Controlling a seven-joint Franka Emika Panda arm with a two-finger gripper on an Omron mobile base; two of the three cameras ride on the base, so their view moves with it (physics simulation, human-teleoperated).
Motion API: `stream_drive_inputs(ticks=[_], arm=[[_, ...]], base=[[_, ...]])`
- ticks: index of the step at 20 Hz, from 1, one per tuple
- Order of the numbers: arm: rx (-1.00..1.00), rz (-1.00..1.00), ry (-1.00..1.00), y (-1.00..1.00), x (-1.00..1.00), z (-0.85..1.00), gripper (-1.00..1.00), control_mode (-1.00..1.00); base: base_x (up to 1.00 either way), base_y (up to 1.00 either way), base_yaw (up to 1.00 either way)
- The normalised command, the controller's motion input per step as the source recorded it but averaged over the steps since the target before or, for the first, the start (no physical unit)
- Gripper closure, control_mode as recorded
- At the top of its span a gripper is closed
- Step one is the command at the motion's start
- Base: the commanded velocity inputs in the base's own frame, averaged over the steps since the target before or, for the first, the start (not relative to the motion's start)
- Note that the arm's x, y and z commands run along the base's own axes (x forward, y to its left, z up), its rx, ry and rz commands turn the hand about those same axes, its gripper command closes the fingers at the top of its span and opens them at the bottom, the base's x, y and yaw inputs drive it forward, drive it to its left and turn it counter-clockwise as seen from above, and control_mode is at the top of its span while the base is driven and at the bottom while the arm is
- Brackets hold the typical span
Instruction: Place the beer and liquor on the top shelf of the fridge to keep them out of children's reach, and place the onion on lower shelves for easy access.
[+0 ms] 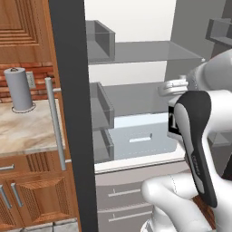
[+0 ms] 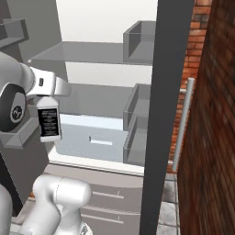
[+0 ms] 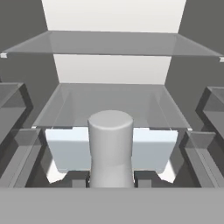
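The liquor [image 2: 49, 123] is held by its white neck [image 3: 110, 148] in the closed gripper [image 3: 110, 177], hanging upright in front of the open fridge [image 2: 167, 92]. A black label with fine white print is carried on the bottle's face; the text is too small to be read. In the left base view only a dark edge of the bottle [image 1: 172, 121] is seen, with a white mark at that edge that cannot be made out, the rest being hidden behind the arm. In the hand view the neck is seen standing between the two dark finger tips [image 3: 75, 178], which are pressed against its sides. The bottle is positioned level with the lower shelves [image 3: 111, 103], outside the fridge cavity and apart from every pane. The top shelf [image 3: 111, 43] is seen above it, a translucent grey pane spanning the white interior; nothing is seen resting on it. Grey side bins [image 1: 102, 106] are mounted on the inner sides of the open fridge doors, and nothing is seen in them. A pale drawer [image 2: 94, 137] with a slot handle is located below the lower pane; its contents cannot be seen. A grey cylinder [image 1: 19, 89] is seen standing on the marble counter [image 1: 27, 131] left of the fridge, with wooden cabinets [image 1: 25, 27] above.
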Motion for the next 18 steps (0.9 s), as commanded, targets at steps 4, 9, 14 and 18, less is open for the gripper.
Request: stream_drive_inputs(ticks=[4,9,14,18], arm=[[0.00,0.00,-0.02,0.00,0.04,0.07,1.00,-1.00],[0.00,0.00,-0.09,0.00,0.01,0.32,1.00,-1.00],[0.00,0.00,-0.12,0.00,0.03,0.40,1.00,-1.00],[0.00,0.00,-0.11,0.00,0.11,0.34,1.00,-1.00]], base=[[0.00,0.00,0.00],[0.00,0.00,0.00],[0.00,0.00,0.00],[0.00,0.00,0.00]])
